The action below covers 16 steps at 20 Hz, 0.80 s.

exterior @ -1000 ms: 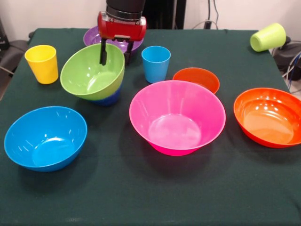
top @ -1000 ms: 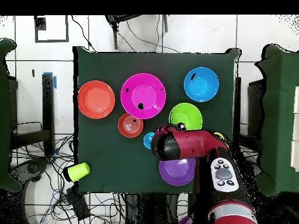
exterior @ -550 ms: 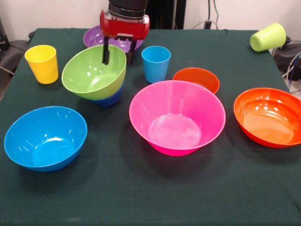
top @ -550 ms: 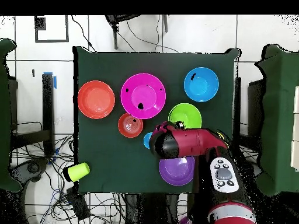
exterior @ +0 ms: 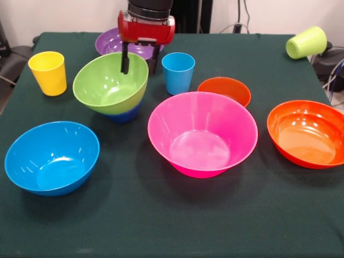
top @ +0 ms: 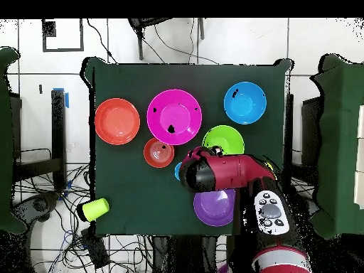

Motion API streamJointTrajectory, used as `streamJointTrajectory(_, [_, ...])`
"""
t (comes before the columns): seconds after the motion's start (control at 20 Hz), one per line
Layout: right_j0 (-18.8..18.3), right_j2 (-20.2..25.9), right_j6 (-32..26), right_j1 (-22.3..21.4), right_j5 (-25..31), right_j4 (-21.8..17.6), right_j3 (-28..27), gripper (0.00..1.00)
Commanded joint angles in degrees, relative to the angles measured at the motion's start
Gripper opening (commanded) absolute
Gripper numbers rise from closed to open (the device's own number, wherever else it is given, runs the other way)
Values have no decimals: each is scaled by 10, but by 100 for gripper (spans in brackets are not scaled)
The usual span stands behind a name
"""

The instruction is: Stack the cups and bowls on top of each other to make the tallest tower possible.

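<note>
Starting at the left of the front view, a yellow cup (exterior: 48,72) is standing upright near the far corner of the bench (exterior: 161,226), and a blue bowl (exterior: 51,157) is sitting open side up toward the near edge. Next, the green bowl (exterior: 110,83) is resting tilted on the small dark blue bowl (exterior: 122,113), forming the tower so far at 2 pieces; it is probably leaning because it is not seated squarely on that narrower base. The claw (exterior: 140,63) is hanging at the green bowl's far rim, with 1 finger inside and the other outside, spread wide across the rim; whether it is pinching it I cannot tell. Behind it a purple bowl (exterior: 113,43) is waiting. A blue cup (exterior: 178,72) is standing just right of the claw. Further right, the pink bowl (exterior: 202,132) is sitting mid-bench, a small orange bowl (exterior: 224,90) behind it, then a red bowl (exterior: 307,132). A green cup (exterior: 306,42) is lying on its side at the far right corner.
</note>
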Motion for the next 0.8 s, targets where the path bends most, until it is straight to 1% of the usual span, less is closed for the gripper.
streamJointTrajectory(0.05, [-5,52,8,10,62,11,-3,100])
streamJointTrajectory(0.8, [-11,67,-3,-12,96,30,6,100])
